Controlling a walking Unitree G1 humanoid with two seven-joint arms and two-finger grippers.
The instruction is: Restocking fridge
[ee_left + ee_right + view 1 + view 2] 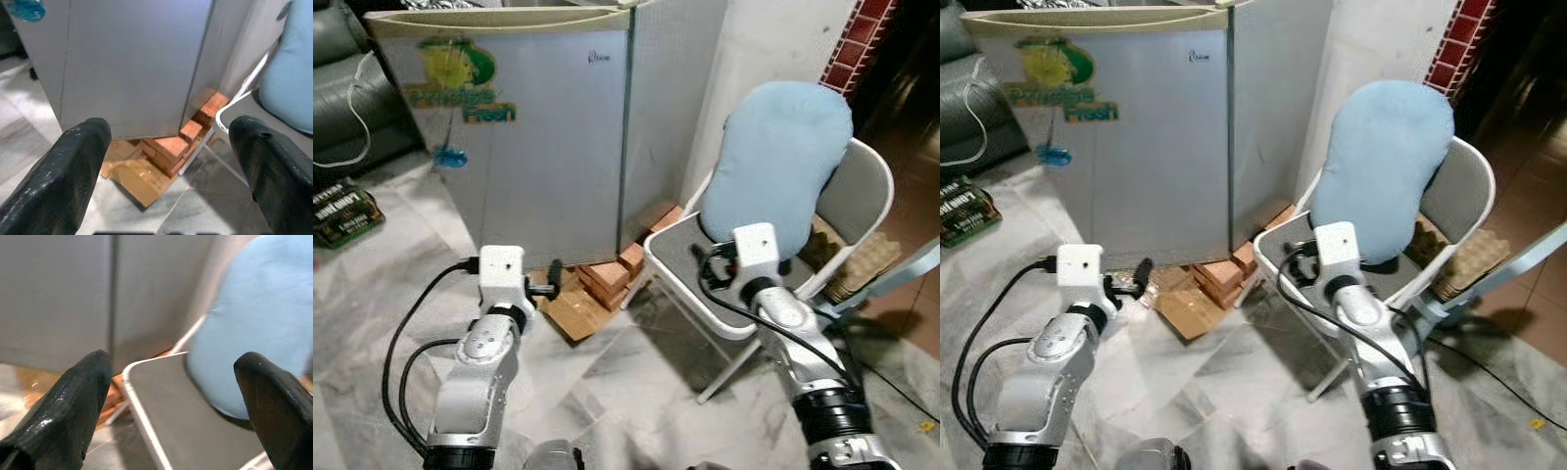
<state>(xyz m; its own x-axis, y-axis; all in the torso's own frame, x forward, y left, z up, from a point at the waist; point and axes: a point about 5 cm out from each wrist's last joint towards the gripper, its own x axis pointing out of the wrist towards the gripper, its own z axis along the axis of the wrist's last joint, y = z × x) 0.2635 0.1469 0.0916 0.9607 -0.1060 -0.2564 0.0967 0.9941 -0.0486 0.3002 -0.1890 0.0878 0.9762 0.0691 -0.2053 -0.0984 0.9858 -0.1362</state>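
A small silver fridge (533, 137) with a yellow-green "Fresh" sticker stands ahead on the left, its door closed. My left gripper (168, 132) is open and holds nothing. It is held low in front of the fridge's lower right corner, pointing at it. My right gripper (173, 360) is also open and holds nothing. It hovers over the front of the grey folding chair's seat (680, 255), close to the light blue cushion (783, 162) that leans on the chair back. No item for the fridge is in view.
Red bricks (607, 277) and flattened cardboard (576, 315) lie at the fridge's base, between fridge and chair. Egg cartons (862, 259) sit behind the chair. A printed box (342, 212) lies on the marble floor at left, near a dark sofa (342, 69).
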